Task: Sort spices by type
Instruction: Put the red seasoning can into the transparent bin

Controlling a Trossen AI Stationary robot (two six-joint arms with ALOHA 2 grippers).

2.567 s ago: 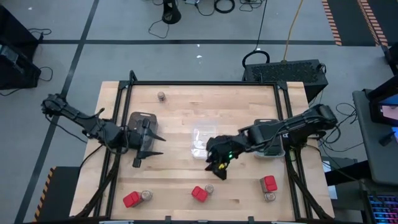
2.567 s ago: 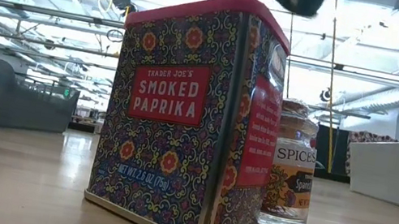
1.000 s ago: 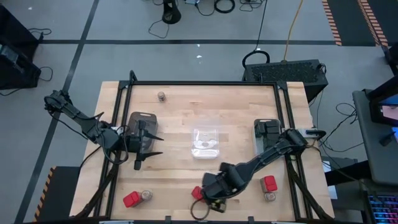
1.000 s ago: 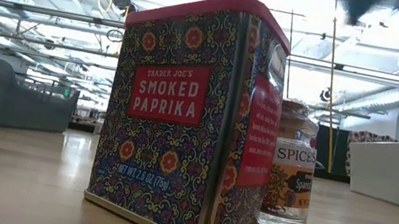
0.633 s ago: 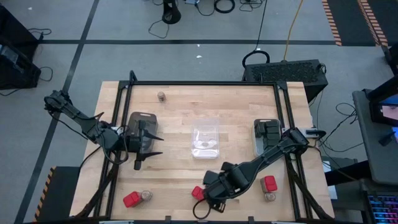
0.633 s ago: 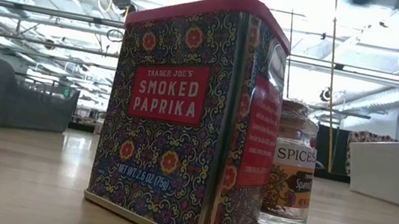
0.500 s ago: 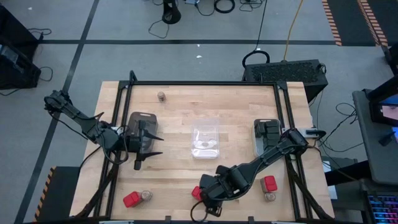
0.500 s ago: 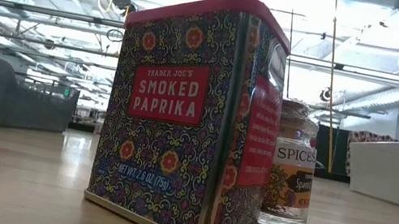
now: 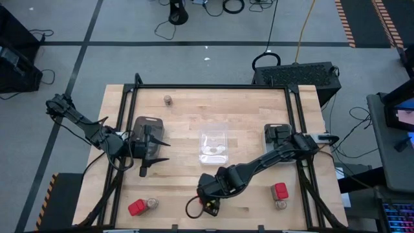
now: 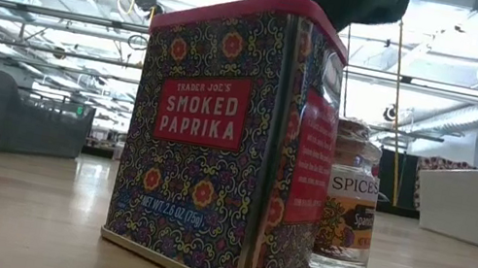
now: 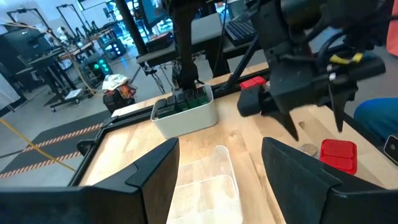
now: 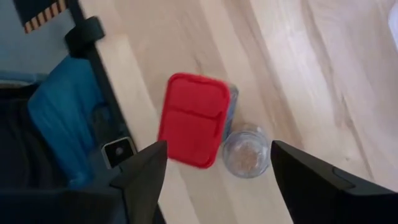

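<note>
The right gripper (image 12: 214, 168), fingers spread, is held above a red box (image 12: 193, 119) beside a jar (image 12: 247, 152); the box should be straddled squarely, clear of the jar.

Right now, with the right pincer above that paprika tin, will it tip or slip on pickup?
The paprika tin is tall on a narrow base, so a side nudge may tip it. Its flat, rigid-looking walls likely suit the open right pincer. The spice jar beside it could get knocked.

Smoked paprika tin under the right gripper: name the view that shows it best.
The low view: the smoked paprika tin fills it, label readable. Right wrist view shows only its red lid from above; left wrist view a red lid; high view hides it under the right gripper.
</note>
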